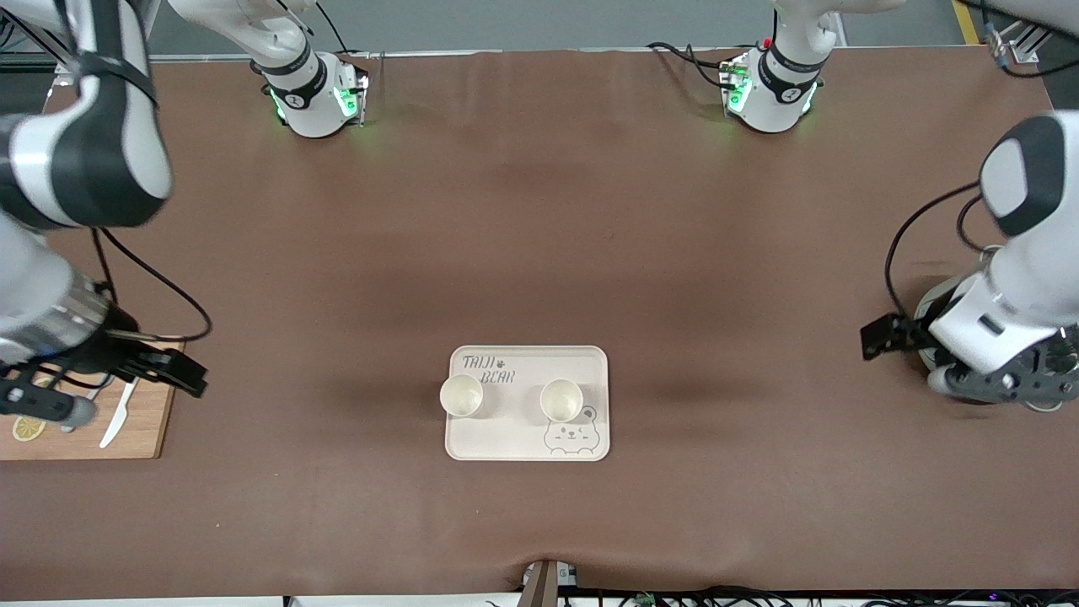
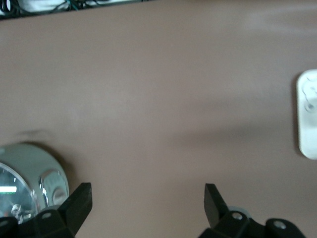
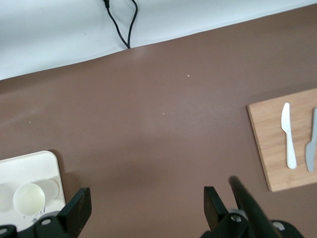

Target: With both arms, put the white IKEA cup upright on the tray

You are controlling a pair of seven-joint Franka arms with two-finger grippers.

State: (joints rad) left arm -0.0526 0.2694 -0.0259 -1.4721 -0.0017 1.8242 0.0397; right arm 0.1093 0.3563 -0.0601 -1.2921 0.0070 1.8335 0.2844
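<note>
The cream tray (image 1: 527,443) with "TAIJI BEAR" lettering lies in the middle of the table, near the front camera. Two white cups stand upright on it, one (image 1: 462,395) toward the right arm's end and one (image 1: 561,399) toward the left arm's end. My right gripper (image 1: 160,367) is open and empty over the edge of the wooden cutting board; its wrist view (image 3: 147,196) shows the tray's corner (image 3: 47,163) and a cup (image 3: 28,198). My left gripper (image 1: 885,337) is open and empty over bare table at the left arm's end (image 2: 148,193). The tray's rim (image 2: 308,114) shows in the left wrist view.
A wooden cutting board (image 1: 143,430) with a white knife (image 1: 118,417) and a lemon slice (image 1: 28,428) lies at the right arm's end; it also shows in the right wrist view (image 3: 270,144). A round shiny metal object (image 2: 29,173) sits under the left arm (image 1: 931,308).
</note>
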